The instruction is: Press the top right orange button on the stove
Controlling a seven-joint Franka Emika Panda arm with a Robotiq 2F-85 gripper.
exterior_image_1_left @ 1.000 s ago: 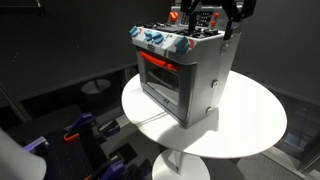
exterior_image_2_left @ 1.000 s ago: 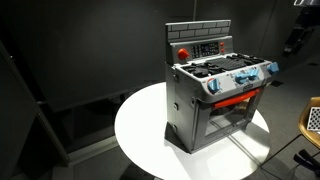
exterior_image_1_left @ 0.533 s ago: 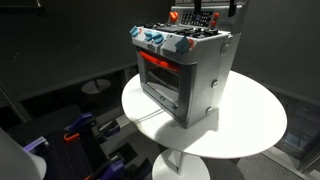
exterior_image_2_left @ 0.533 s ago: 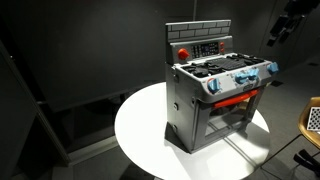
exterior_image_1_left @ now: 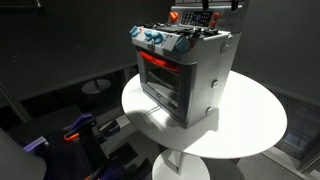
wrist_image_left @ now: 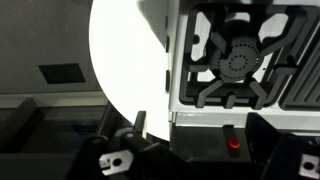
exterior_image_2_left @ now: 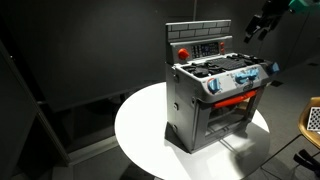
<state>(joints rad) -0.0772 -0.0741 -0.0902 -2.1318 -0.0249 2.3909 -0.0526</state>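
1. A round white surface (exterior_image_2_left: pixel 135 130) sits in the middle of both exterior views. In the wrist view it is the big bright shape at 10 o'clock.
2. The stove (exterior_image_2_left: pixel 215 95) stands upright on the surface. In an exterior view it sits toward the 3 o'clock side of the round top.
3. A red button (exterior_image_2_left: pixel 183 53) sits on the stove's back wall, at the 9 o'clock end of that wall.
4. Blue knobs (exterior_image_2_left: pixel 240 80) make a row along the front edge of the stove top. A red-orange strip (exterior_image_2_left: pixel 232 100) glows just under them, above the door.
5. The wrist view looks down on the stove top. A dark burner (wrist_image_left: pixel 240 60) shows at 2 o'clock.
6. The hand (exterior_image_2_left: pixel 258 25) hangs in the air at 1 o'clock from the stove. It is well apart from the stove and touches nothing.
7. At the bottom of the wrist view, its fingers (wrist_image_left: pixel 112 158) are spread far apart. Nothing is held between them.
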